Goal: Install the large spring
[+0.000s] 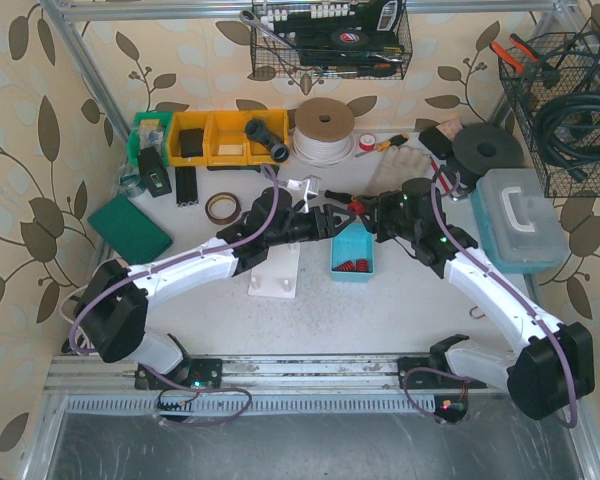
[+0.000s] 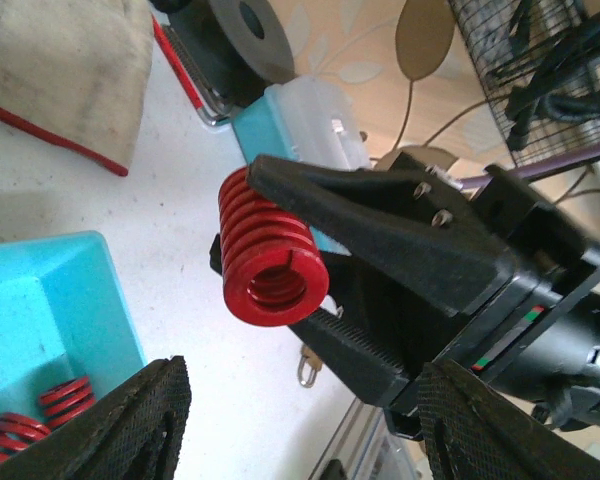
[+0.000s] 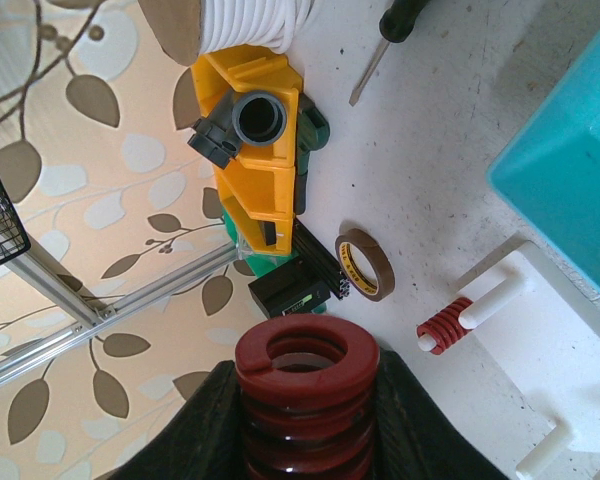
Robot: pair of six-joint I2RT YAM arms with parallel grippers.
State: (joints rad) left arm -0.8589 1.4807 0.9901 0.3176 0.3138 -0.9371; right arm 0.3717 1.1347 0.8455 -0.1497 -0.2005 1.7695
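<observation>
Large spring [image 3: 305, 400] gripped by right tool [image 3: 305, 440], axis across its fingers; bare peg [image 3: 495, 300] ahead-right; left tool [image 2: 300, 440] wide, empty.

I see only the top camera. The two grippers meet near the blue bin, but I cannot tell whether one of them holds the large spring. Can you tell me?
Observer: Yes. The right gripper has the large red spring clamped between its fingers.
Operator: And the left gripper?
Observer: It is open and holds nothing. It faces the spring but does not touch it.
Operator: Is any peg of the white fixture taken?
Observer: Yes, a small red spring sits on one peg.
</observation>
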